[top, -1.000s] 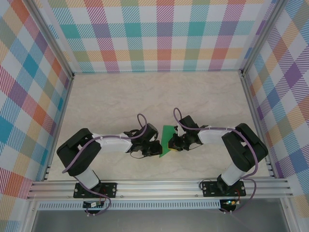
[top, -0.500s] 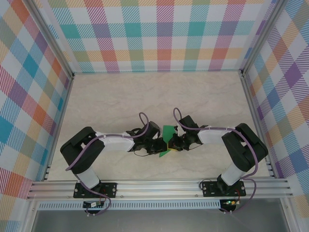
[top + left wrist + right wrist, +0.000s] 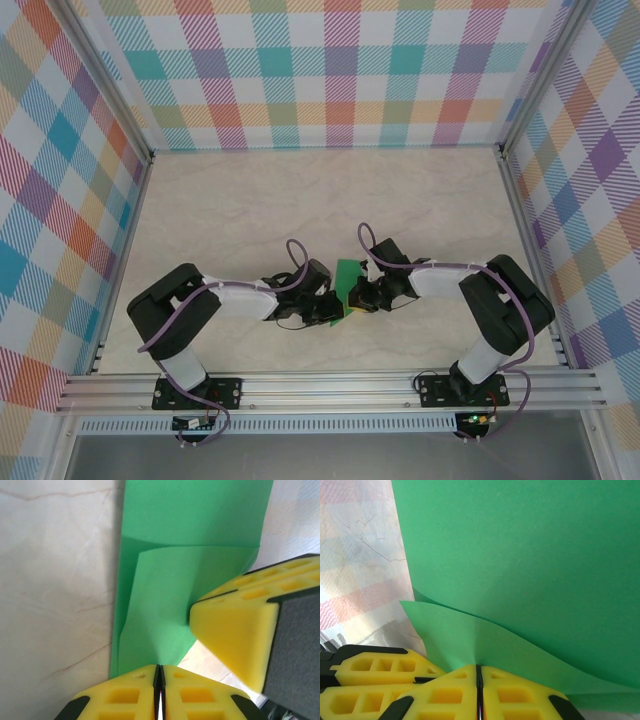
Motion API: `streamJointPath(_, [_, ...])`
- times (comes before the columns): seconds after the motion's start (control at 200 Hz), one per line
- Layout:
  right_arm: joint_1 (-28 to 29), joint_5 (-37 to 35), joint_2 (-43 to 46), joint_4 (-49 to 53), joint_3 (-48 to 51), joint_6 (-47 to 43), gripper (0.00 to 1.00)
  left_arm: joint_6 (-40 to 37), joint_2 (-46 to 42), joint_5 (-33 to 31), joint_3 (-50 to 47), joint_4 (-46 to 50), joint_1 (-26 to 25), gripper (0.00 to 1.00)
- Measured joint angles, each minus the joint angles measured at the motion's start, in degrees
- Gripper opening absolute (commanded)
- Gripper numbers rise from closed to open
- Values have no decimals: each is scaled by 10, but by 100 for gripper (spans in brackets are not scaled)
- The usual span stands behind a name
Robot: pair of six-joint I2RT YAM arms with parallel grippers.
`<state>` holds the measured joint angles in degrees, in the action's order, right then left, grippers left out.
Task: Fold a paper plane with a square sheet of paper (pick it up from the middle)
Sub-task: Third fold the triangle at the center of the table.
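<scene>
Left claw (image 3: 158, 672) and right claw (image 3: 478, 672) both press down on green paper (image 3: 348, 275) (part-folded), lengthwise near-to-far.

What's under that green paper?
The pale marbled tabletop shows around the green paper; whatever lies directly beneath the sheet is covered.

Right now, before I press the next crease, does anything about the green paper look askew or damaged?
No tears visible. The thin bright green paper sheet, pressed down by the shut left gripper and right gripper, has a loose layer that bows near the right gripper instead of lying flat.
</scene>
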<state>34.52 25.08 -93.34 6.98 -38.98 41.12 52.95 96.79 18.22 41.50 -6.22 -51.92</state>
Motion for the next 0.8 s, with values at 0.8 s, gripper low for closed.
streamJointPath(0.8, [0,0,-5,12,-9,0,9,30,-6,-14,18,46,-19,13])
